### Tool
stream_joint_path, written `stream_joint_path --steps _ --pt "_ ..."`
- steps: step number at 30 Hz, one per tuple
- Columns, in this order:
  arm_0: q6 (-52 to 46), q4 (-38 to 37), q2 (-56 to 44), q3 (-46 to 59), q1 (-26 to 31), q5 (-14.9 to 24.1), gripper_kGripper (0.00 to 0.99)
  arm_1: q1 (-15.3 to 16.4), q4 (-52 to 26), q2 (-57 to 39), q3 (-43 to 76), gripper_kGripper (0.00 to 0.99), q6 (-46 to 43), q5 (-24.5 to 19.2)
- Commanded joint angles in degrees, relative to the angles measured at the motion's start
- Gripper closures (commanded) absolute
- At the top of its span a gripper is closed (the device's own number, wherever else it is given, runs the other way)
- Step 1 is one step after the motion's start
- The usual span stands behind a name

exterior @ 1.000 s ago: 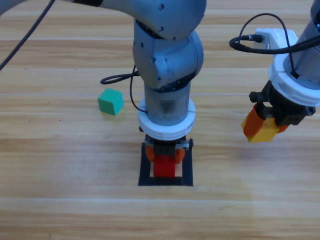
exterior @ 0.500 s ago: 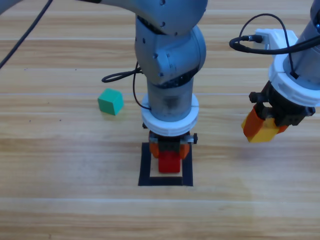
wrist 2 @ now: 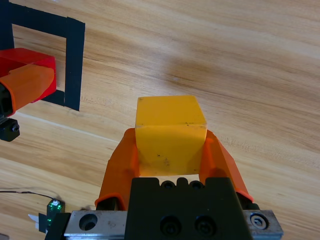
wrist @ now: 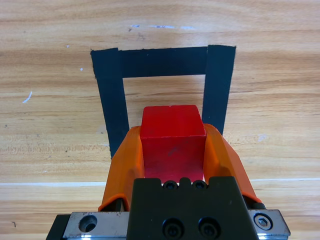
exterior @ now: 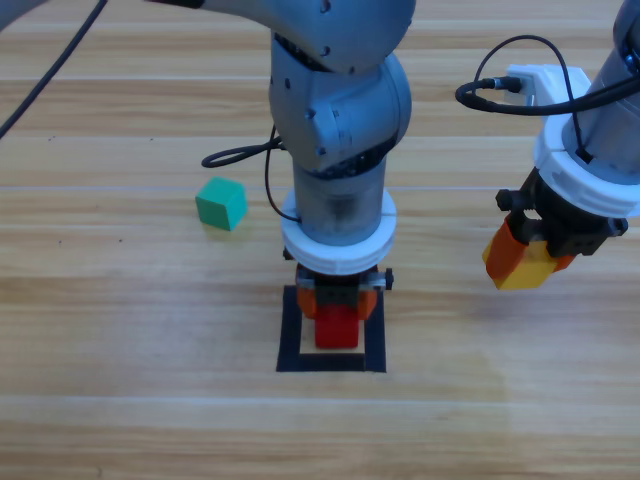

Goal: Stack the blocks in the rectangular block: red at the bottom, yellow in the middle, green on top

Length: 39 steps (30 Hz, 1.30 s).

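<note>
The red cube [exterior: 337, 328] [wrist: 172, 135] sits inside the black tape square [exterior: 290, 332] [wrist: 165, 61], on the bare wood near its near edge. My left gripper [exterior: 338, 303] [wrist: 172, 129] reaches straight down over it, jaws pressed on the cube's two sides. At the right, above the table, my right gripper [exterior: 526, 262] [wrist 2: 171, 134] is shut on the yellow cube [exterior: 532, 270] [wrist 2: 171, 125]. The right wrist view also shows the red cube [wrist 2: 27, 61] and the tape square [wrist 2: 75, 65] at its far left. The teal-green cube [exterior: 221, 203] lies alone on the table at the left.
The left arm's bulky grey body [exterior: 340, 110] stands over the square and hides its far strip from above. A black cable [exterior: 240, 158] loops in the air between the green cube and the left arm.
The left gripper and the red cube shifted slightly to the right inside the square, and the arm rose a little. The right gripper with the yellow cube barely drifted.
</note>
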Motion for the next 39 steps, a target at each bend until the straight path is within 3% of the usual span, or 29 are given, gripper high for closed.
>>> stream_joint_path --steps 1,31,33,34,36,37,39 --pt "-0.7 -0.6 3.1 1.5 -1.1 0.2 0.97 1.2 -1.6 3.4 0.0 0.99 0.6 0.3" --pt "-1.0 -2.0 3.3 3.0 -1.5 0.5 0.942 1.2 -1.6 4.1 -0.2 0.99 0.5 0.2" --pt "-1.0 -2.0 3.3 2.9 -1.5 0.6 0.853 1.2 -1.5 4.1 -0.2 0.99 0.5 0.2" --pt "-1.1 -2.0 3.3 2.6 -1.6 0.6 0.694 1.2 -1.6 4.1 -0.2 0.99 0.5 0.2" --pt "-1.2 -2.0 3.2 2.3 -1.8 0.7 0.189 1.2 -1.6 4.1 -0.2 0.99 0.4 0.2" --pt "-1.3 -1.9 3.2 2.5 -1.8 0.7 0.056 1.2 -1.6 4.2 -0.2 0.99 0.4 0.2" --pt "-1.4 -1.8 2.8 2.7 -1.8 0.8 0.0 1.2 -1.6 4.2 -0.2 0.99 0.4 0.2"
